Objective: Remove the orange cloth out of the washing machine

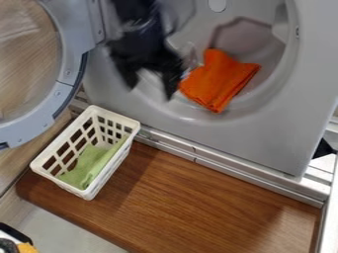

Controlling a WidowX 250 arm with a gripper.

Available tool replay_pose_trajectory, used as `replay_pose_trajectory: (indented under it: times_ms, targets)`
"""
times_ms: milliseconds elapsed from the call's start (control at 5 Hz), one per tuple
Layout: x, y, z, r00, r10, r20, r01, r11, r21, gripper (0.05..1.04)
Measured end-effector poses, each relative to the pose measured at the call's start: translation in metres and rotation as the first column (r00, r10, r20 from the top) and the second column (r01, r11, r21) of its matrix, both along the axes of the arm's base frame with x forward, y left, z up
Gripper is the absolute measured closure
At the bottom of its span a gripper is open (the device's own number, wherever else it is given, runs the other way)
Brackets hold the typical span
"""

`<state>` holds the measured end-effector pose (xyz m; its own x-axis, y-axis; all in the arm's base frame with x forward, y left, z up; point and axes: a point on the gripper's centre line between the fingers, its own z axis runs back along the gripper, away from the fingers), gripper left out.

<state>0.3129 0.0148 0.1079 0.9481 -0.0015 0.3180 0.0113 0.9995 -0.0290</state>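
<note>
Noted nearest the camera: black two-finger gripper [151,90], blurred, hanging down from the upper edge of the view over the left part of the round drum opening. Judged released: fingers spread apart, pointing downward, with nothing seen gripped between.

Located just to the right of the fingers: folded bright-orange fabric cloth [220,81]. Found inside the opening of the light-grey washing machine [284,141], resting on the lower curve near the lip. Measured by eye as roughly four-sided, with the long axis slanting from upper right to lower left. Pointing with one corner up and away from the lip, with another down toward the lip, and with the left-hand corner toward the nearer finger. Cannot confirm contact with that finger, owing to blur.

Found to the left of the fingers: round grey-rimmed door with clear window [66,71], standing open.

Recorded below and left of the fingers: white slatted plastic basket [39,163], upright, running lengthwise from upper right to lower left. Lying within: soft green cloth [92,163], against the right-hand long wall. Positioned beneath the basket and well below the fingers: brown wood-grained board [198,202]. Seen between board and machine: silvery metal rail [231,168], slanting down to the right.
</note>
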Motion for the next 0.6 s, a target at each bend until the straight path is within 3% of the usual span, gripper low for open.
replay_pose_trajectory:
  times_ms: [200, 400, 600]
  targets:
    - [0.03, -0.018, 0.01, 0.995, 0.007, 0.096, -0.004, 0.999, -0.039, 0.084]
    - [0.054, -0.021, -0.004, 0.993, 0.035, 0.113, -0.029, 0.998, -0.054, 0.084]
    - [0.072, -0.014, -0.029, 0.995, 0.064, 0.077, -0.064, 0.998, -0.006, 0.084]
